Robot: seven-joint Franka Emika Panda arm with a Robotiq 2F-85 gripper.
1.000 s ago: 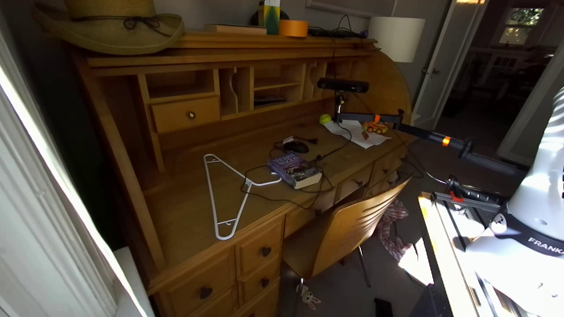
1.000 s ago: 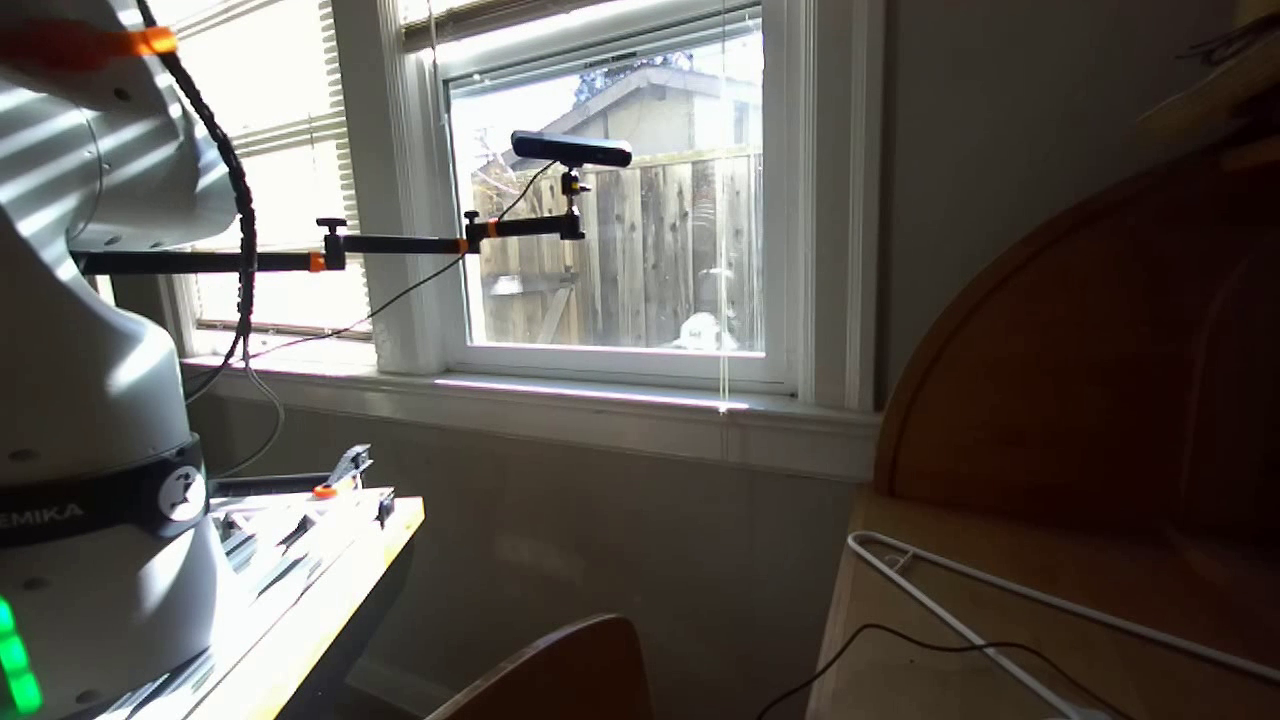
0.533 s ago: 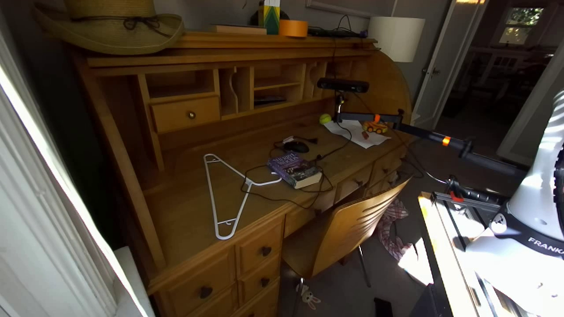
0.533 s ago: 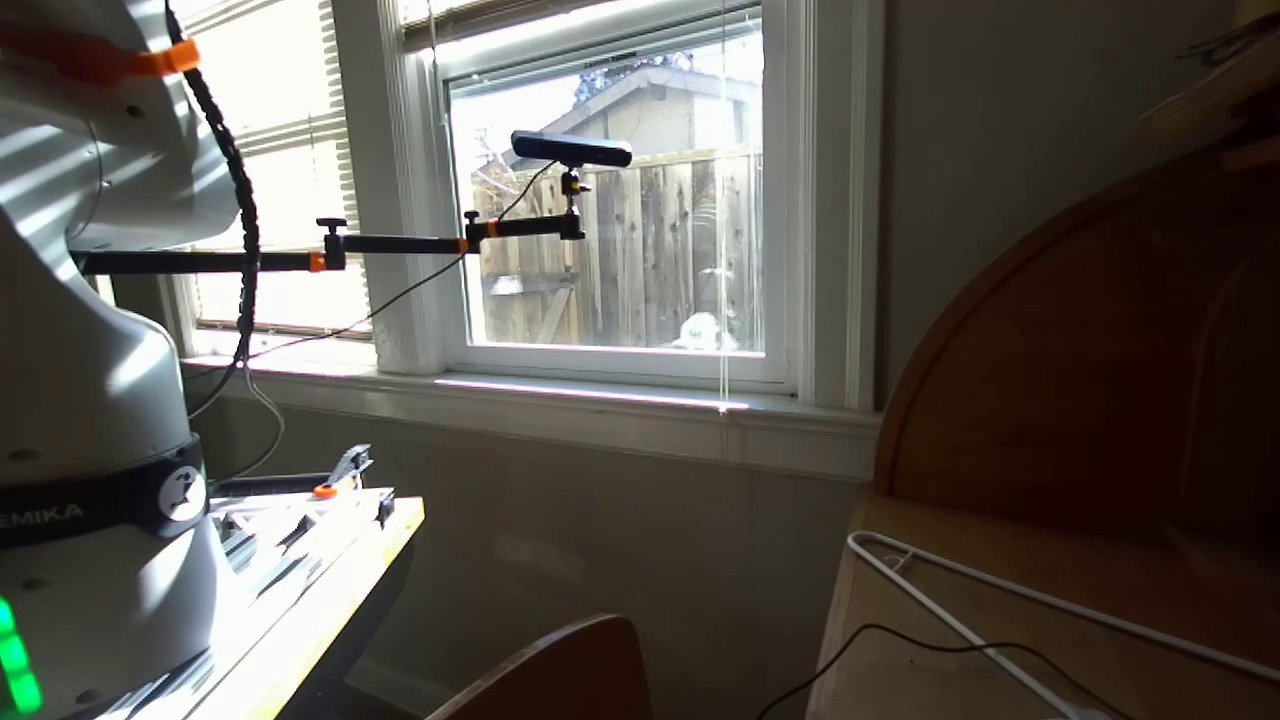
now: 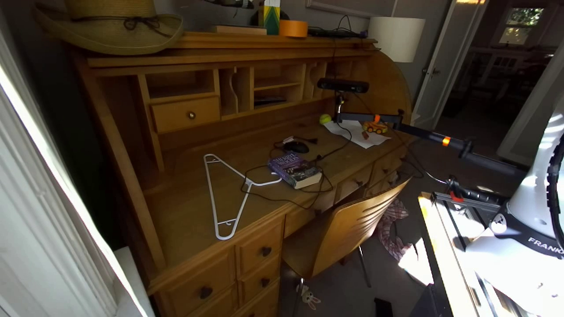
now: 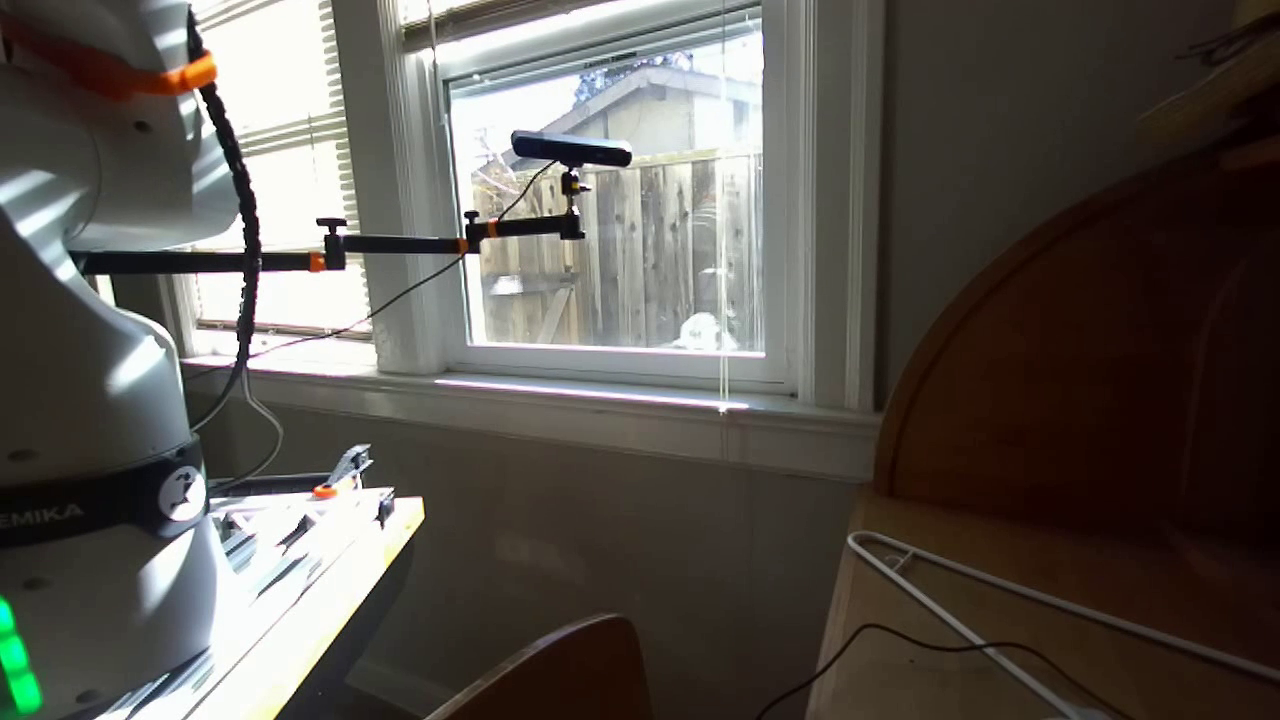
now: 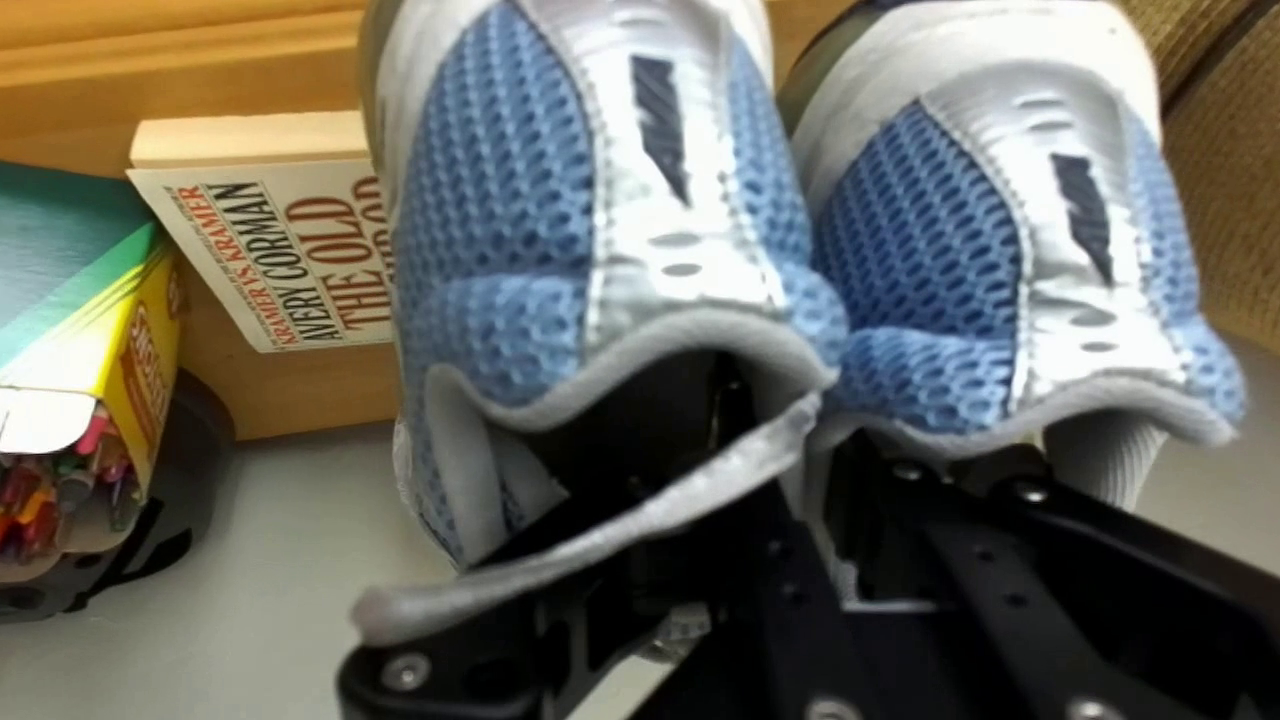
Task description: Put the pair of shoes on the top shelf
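Observation:
In the wrist view, the pair of shoes hangs side by side from my gripper [image 7: 800,435], heels towards the camera. The left shoe [image 7: 500,180] and the right shoe [image 7: 920,220] are blue mesh with silver-white heels. One finger is inside each shoe, and the two inner collar walls are pinched between them. The toes and fingertips are hidden. The top shelf [image 5: 246,42] spans the top of the hutch; its wood also shows in the wrist view [image 7: 290,400] beyond the shoes. A dark piece [image 5: 231,3] dips into an exterior view's top edge above the shelf, probably shoe sole.
On the top shelf are a straw hat [image 5: 110,33], a book [image 5: 241,30], a crayon box [image 5: 272,17], an orange roll [image 5: 293,28] and cables. In the wrist view, the hat [image 7: 1230,170] is right of the shoes, the book [image 7: 270,240] left. A camera [image 5: 343,85] stands out before the hutch.
The arm's orange-strapped upper part has moved down and slightly right in an exterior view. The dark piece has come down into the top edge, above the shelf. The desk things have not moved.

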